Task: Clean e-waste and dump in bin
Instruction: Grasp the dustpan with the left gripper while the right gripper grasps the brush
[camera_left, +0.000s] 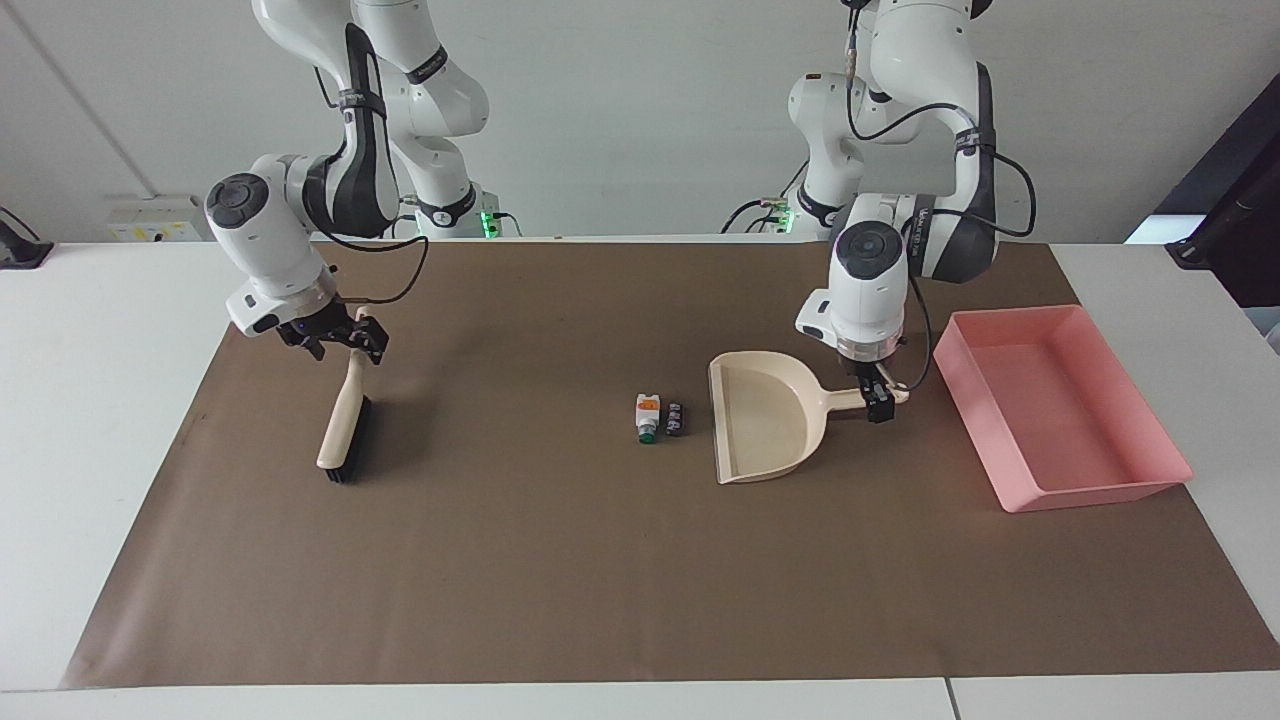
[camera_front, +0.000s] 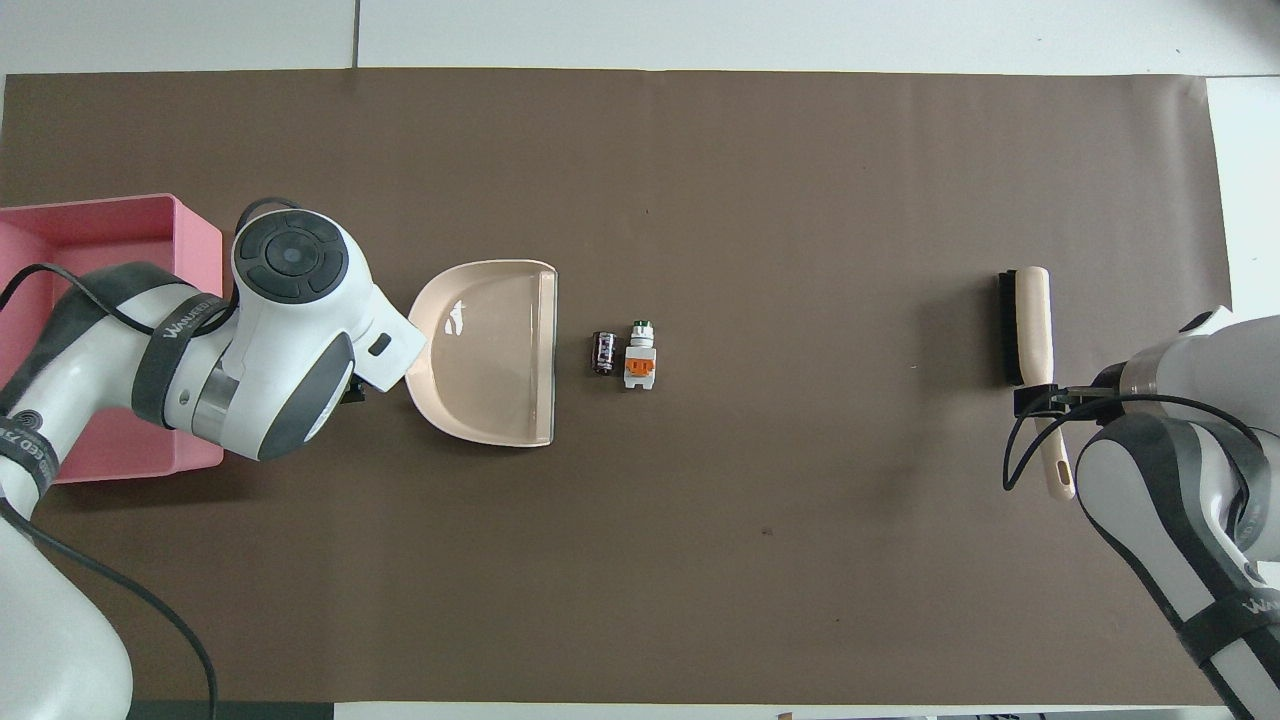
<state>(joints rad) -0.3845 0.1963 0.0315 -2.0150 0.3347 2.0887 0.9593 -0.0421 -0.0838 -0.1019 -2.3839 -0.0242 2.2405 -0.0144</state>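
The e-waste lies mid-table: a white part with an orange patch and green tip (camera_left: 648, 413) (camera_front: 640, 362) and a black part (camera_left: 676, 419) (camera_front: 603, 353) beside it, just in front of the beige dustpan's (camera_left: 765, 420) (camera_front: 490, 350) open mouth. My left gripper (camera_left: 880, 404) is down at the dustpan's handle, between the pan and the pink bin (camera_left: 1090, 495) (camera_front: 120, 212); in the overhead view the arm hides it. My right gripper (camera_left: 340, 343) (camera_front: 1040, 400) is open, low over the handle of the beige brush (camera_left: 342, 420) (camera_front: 1030, 320).
A brown mat (camera_left: 600, 560) covers most of the white table. The bin stands at the left arm's end, the brush at the right arm's end. Both arms reach low over the mat near the robots.
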